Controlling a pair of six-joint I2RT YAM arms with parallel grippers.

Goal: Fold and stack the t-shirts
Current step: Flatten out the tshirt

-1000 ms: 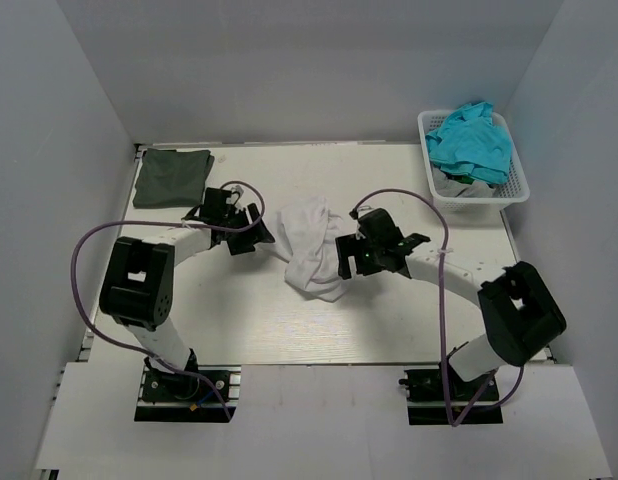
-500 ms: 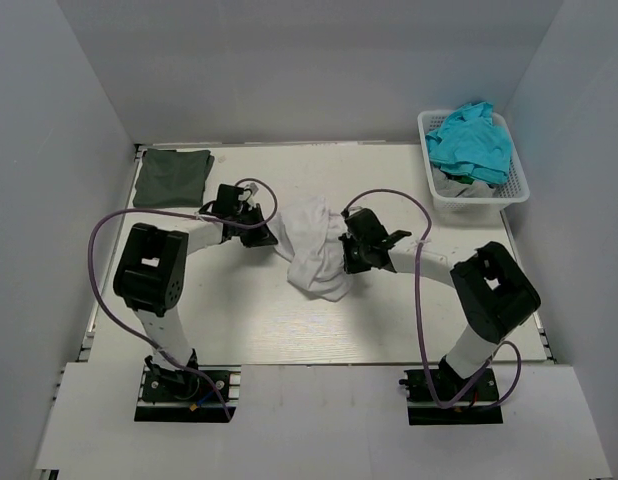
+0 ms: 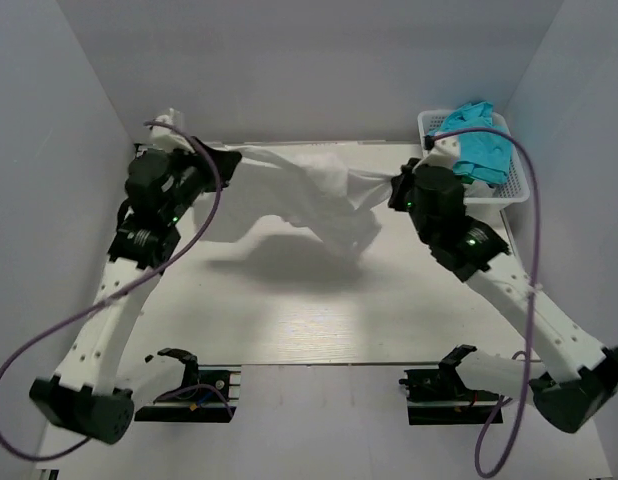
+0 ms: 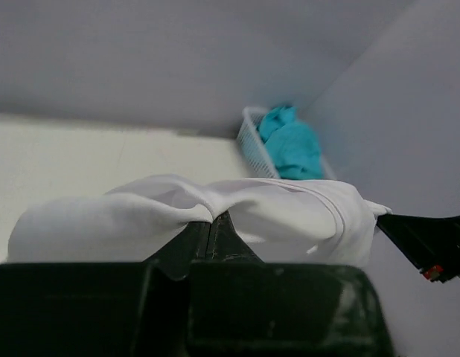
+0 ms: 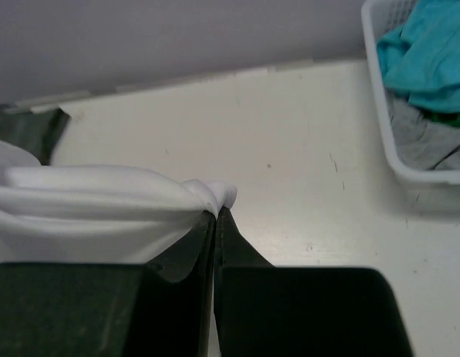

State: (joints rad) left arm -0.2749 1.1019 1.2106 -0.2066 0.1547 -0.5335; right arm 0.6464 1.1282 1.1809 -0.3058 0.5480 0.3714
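The white t-shirt (image 3: 319, 190) hangs stretched in the air above the table, held at two edges. My left gripper (image 3: 211, 150) is raised at the back left and shut on one edge, the cloth bunched at its tips (image 4: 211, 217). Raised at the back right, my right gripper (image 3: 394, 188) is shut on the other edge (image 5: 217, 212). The shirt (image 4: 289, 208) sags between them and casts a shadow on the table. Only a corner of the dark olive-green t-shirt (image 5: 25, 130) shows, lying at the back left; in the top view my left arm hides it.
A white basket (image 3: 519, 185) with teal cloth (image 3: 474, 145) and grey cloth stands at the back right corner, close behind my right arm. Grey walls enclose the table on three sides. The table (image 3: 289, 320) is white.
Both grippers closed on the crumpled white t-shirt on the table, then rose and moved apart toward the back, lifting and spreading it in the air.
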